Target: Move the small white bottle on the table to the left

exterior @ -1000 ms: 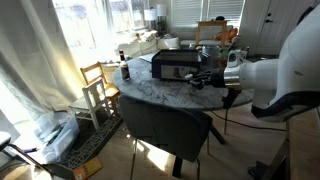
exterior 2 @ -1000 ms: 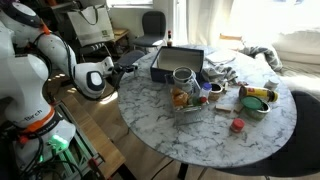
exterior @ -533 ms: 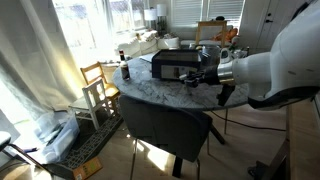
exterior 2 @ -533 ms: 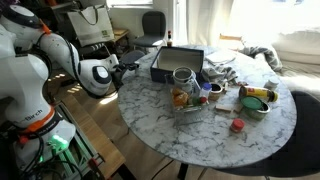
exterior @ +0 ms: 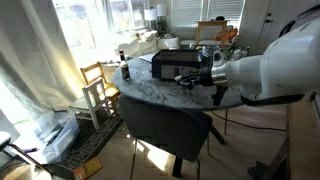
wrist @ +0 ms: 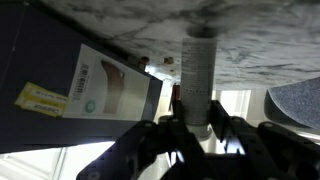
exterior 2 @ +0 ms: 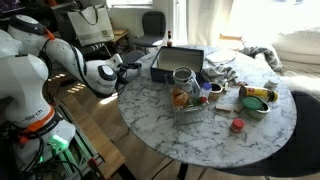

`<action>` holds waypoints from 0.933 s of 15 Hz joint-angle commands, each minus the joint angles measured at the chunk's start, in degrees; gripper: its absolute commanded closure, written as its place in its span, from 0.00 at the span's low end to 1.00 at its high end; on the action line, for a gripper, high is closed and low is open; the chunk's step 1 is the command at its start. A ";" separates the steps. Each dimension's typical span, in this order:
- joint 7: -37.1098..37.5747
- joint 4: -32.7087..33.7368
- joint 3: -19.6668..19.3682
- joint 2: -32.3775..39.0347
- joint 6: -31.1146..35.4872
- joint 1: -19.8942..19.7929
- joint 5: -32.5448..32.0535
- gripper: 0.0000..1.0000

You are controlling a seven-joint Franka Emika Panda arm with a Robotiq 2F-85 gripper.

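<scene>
Small white bottle (wrist: 200, 65) upright on marble table (wrist: 262, 40), just beside black box (wrist: 48, 62). Gripper (wrist: 195, 125) straddles bottle, fingers (wrist: 228, 130) close either side; gripping it.

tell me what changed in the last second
The arm pushed its end effector further over the table toward the black box; the wrist view shows the small white bottle between its fingers. It grips the bottle. Table items stayed put.

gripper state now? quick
Gripper: straddling the small white bottle; clamped on it.
</scene>
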 commanded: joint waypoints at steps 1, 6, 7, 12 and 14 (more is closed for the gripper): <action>5.10 2.08 -1.68 6.80 0.51 1.16 -2.19 0.92; 6.06 1.10 -2.18 6.98 0.53 0.40 -5.87 0.34; 6.09 0.97 -2.05 6.77 0.56 0.19 -7.02 0.28; 4.78 -0.30 -1.87 5.19 0.57 -0.76 -10.98 0.00; 4.46 -0.98 -1.93 4.46 0.58 -0.73 -11.81 0.00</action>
